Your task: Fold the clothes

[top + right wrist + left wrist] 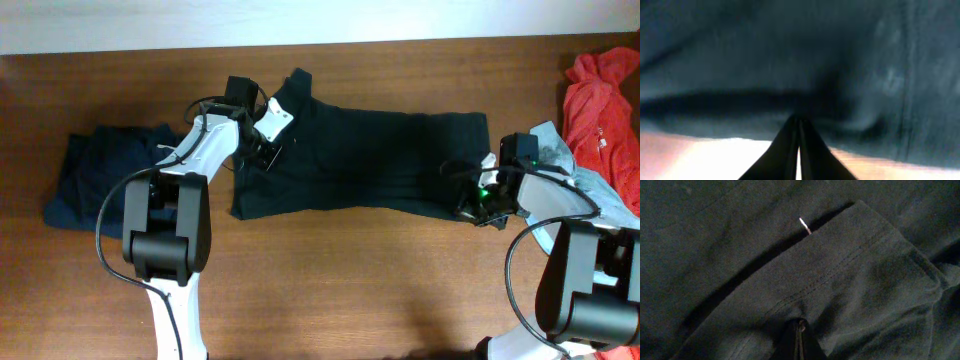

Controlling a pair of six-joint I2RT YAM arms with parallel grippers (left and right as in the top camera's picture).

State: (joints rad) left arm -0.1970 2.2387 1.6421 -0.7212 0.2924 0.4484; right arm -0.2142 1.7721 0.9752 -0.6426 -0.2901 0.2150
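Across the middle of the tabletop (350,280) the black shirt (360,160) lies lengthwise side to side, the left hand (262,150) pinched shut on its left edge, the right hand (478,200) closed on its right near corner.

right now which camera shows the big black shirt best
The overhead view: it shows the whole black shirt spread across the table. The left wrist view shows only a stitched sleeve hem up close; the right wrist view shows just a blurred dark fold at the shirt's edge.
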